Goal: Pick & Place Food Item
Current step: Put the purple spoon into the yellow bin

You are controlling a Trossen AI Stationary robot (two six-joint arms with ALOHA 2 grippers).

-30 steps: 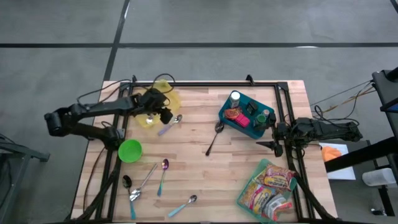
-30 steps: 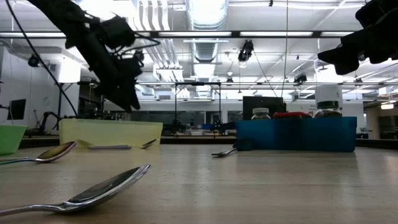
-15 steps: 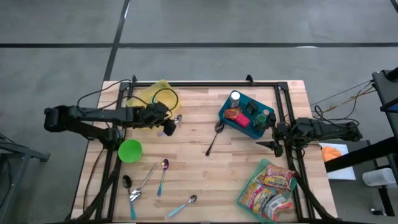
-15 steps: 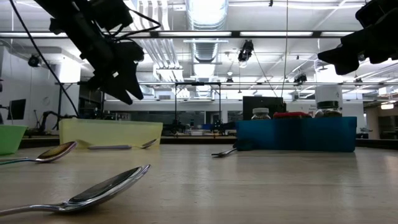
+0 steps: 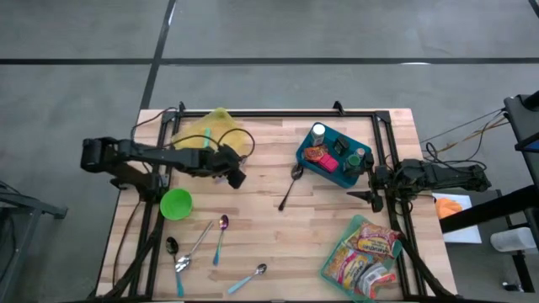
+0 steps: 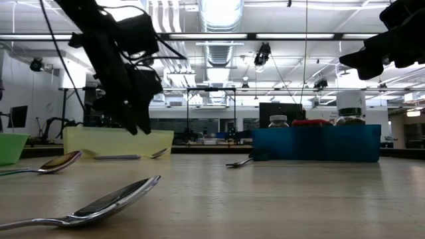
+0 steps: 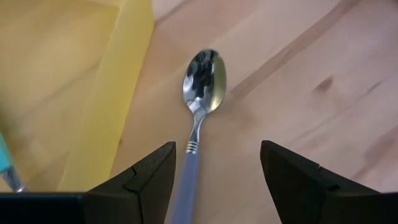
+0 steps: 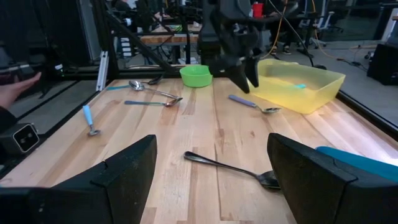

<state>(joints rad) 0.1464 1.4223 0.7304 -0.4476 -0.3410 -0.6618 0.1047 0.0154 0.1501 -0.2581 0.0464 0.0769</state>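
The food items are in a blue bin point(image 5: 333, 157) at the far right, holding jars and small packs, and in a pile of snack bags point(image 5: 366, 252) at the near right. My left gripper point(image 5: 238, 178) hangs open just above the table beside a yellow tub point(image 5: 202, 135). A blue-handled spoon point(image 7: 202, 81) lies on the wood below and between its fingers, untouched. My right gripper point(image 5: 364, 187) waits open at the table's right edge, pointing level toward the left.
A green bowl point(image 5: 176, 203) and several spoons point(image 5: 202, 240) lie at the near left. A dark spoon point(image 5: 290, 185) lies mid-table beside the blue bin. Black frame rails point(image 5: 278, 114) run along the far and side edges. A person's hand point(image 8: 15, 84) shows beyond the table.
My left gripper has swung from over the yellow tub toward the table's right and near side, sinking and rolling its wrist. It now hangs over the blue-handled spoon and stays open. Nothing on the table has moved.
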